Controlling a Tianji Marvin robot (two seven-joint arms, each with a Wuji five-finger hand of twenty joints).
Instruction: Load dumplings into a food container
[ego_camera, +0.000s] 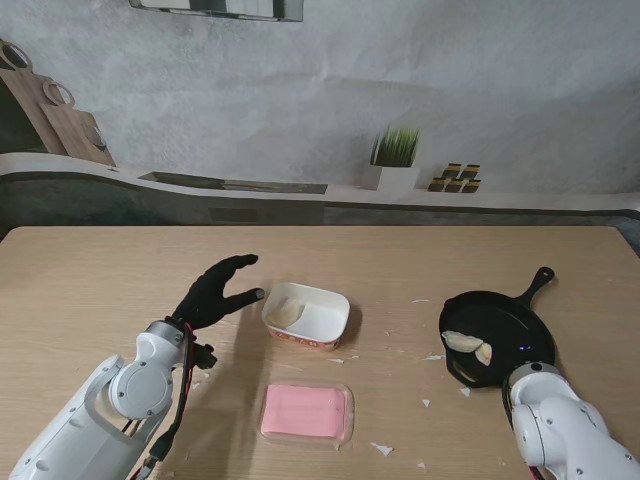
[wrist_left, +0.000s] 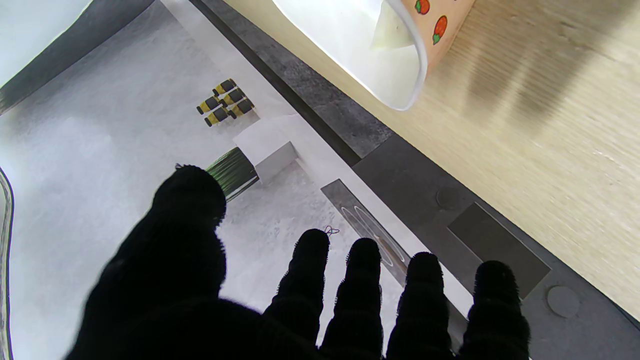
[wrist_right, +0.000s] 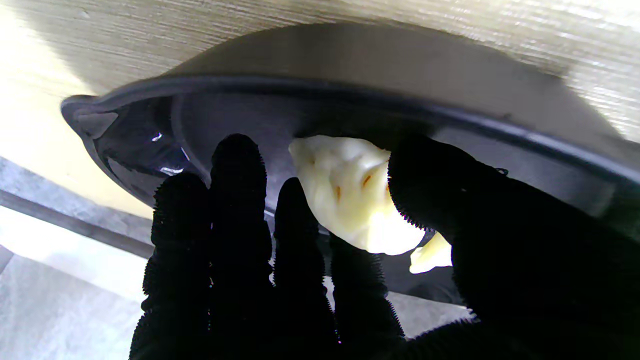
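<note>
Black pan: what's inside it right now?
Pan holds two dumplings; right hand pinches one dumpling between thumb and fingers. The stand view's arm hides the pan's near edge.

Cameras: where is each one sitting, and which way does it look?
Stand view: above the shoulders, looking down at the table; both arms show.
Left wrist view: looks along the open left hand past the container.
Right wrist view: looks along the right hand pinching a dumpling in the pan.
Shared: container, pan.
</note>
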